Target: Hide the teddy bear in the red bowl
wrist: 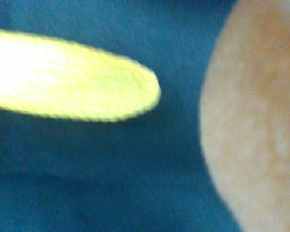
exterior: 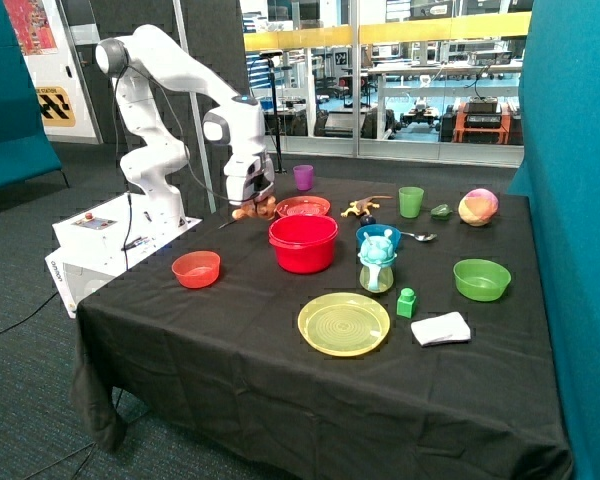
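Observation:
The teddy bear (exterior: 258, 210) is a small tan-orange plush at the far side of the black-clothed table, between the flat red plate (exterior: 303, 206) and the table's edge. My gripper (exterior: 251, 196) holds it up off the table, and the bear shows just below the gripper. In the wrist view the bear (wrist: 256, 125) fills one side as a blurred tan surface very close to the camera. The red bowl (exterior: 303, 255) stands upright just in front of the bear and plate, and its inside looks empty.
A small orange-red bowl (exterior: 196, 269) sits near the robot base side. A purple cup (exterior: 303, 177), lizard toy (exterior: 360, 208), green cup (exterior: 411, 201), blue cup (exterior: 377, 262), yellow plate (exterior: 344, 323) and green bowl (exterior: 481, 279) spread beyond. A blurred yellow shape (wrist: 72, 77) shows in the wrist view.

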